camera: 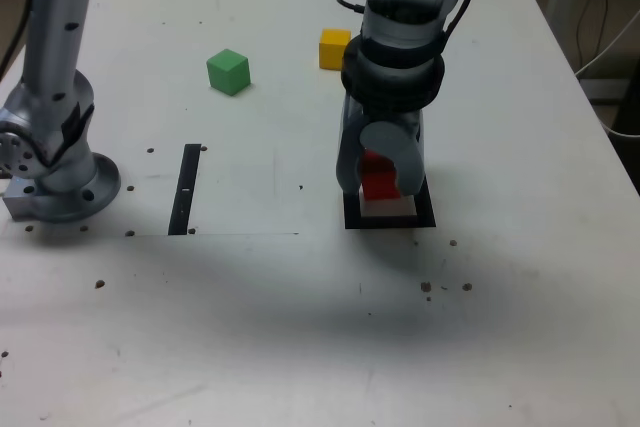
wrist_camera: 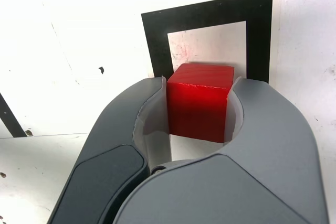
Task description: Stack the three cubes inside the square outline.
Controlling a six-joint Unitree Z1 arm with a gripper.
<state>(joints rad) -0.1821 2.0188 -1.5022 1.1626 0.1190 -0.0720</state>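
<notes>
A: How are the jaws set?

B: They are closed on the red cube [wrist_camera: 197,109], which is gripped by two opposite sides. In the wrist view, its top and one side face are left uncovered between them.

A: And where is the red cube held?

B: Within the square outline [camera: 425,209], as seen from both cameras. Part of the pale centre is left visible around it. Whether the worktop [camera: 250,327] is touched by its underside cannot be told.

A: Is the outline fully seen?

B: No, it is partly hidden by the jaws and the arm [camera: 400,42], by which they are carried from above.

A: Where are the other cubes placed?

B: The yellow cube [camera: 335,50] is set on the worktop beyond the outline, towards the exterior view's top, near the arm in that picture. The green cube [camera: 229,73] is placed to its left in the exterior view, well apart from it and turned with a corner towards the camera.

A: Anything farther out?

B: A thin black strip [camera: 185,190] is laid flat to the outline's left in the exterior view. Beyond it, the round base [camera: 75,192] is seen.
</notes>
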